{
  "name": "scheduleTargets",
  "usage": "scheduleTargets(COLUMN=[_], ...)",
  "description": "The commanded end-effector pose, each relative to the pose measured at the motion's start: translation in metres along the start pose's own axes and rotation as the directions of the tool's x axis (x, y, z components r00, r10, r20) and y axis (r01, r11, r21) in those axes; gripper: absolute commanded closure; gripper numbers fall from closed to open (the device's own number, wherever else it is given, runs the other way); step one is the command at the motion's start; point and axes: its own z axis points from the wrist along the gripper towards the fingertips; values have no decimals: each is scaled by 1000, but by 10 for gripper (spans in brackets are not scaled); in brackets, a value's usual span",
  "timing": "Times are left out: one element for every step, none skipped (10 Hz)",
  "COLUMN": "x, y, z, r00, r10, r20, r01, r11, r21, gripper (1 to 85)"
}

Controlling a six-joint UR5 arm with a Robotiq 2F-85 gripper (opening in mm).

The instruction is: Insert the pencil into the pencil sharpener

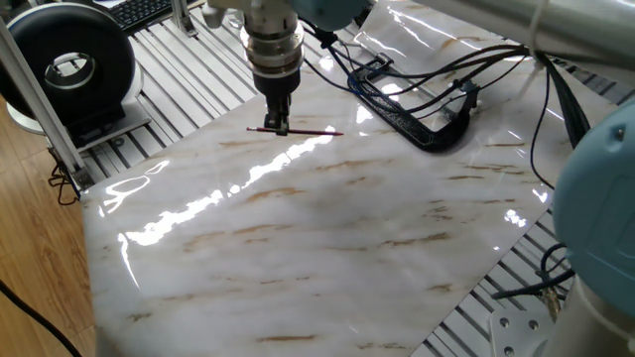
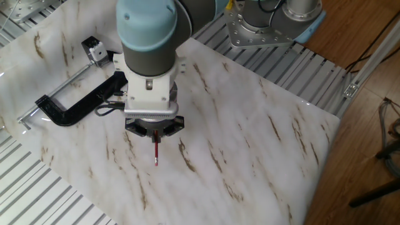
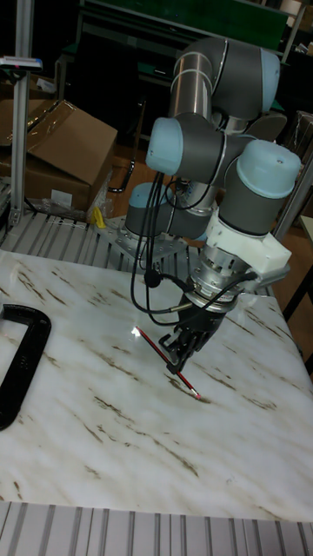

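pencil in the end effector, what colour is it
Dark red: the thin straight pencil, seen best in the tall fixed view.

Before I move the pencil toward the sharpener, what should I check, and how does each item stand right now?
1. Grip on the pencil: ok. The pincer is shut on the pencil, partway along it.
2. Pencil clear of the tabletop: ok; it is held well above the surface.
3. Target located: ok. The pencil sharpener sits at the end of the C-clamp.
4. Pencil lined up with the sharpener: not ok; they are well apart.
5. Path free of the black cables: not ok; they hang over the clamp.
6. Which way the sharpener's hole faces: cannot tell.
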Motion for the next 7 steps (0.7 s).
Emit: scheduleTargets(x=[0,-14,-13,12,34,53,66], y=[7,21,16,15,21,21,18], z=[-2,-3,-3,-22,-40,-48,-47], r00=[998,995,991,989,986,978,964], r10=[-63,-72,-116,-141,-165,-205,-255], r20=[15,75,71,31,32,47,77], r01=[63,78,120,142,167,207,258], r11=[997,994,991,989,985,978,965], r21=[-32,-82,-58,-35,-34,-31,-37], gripper=[847,847,847,847,847,847,847])
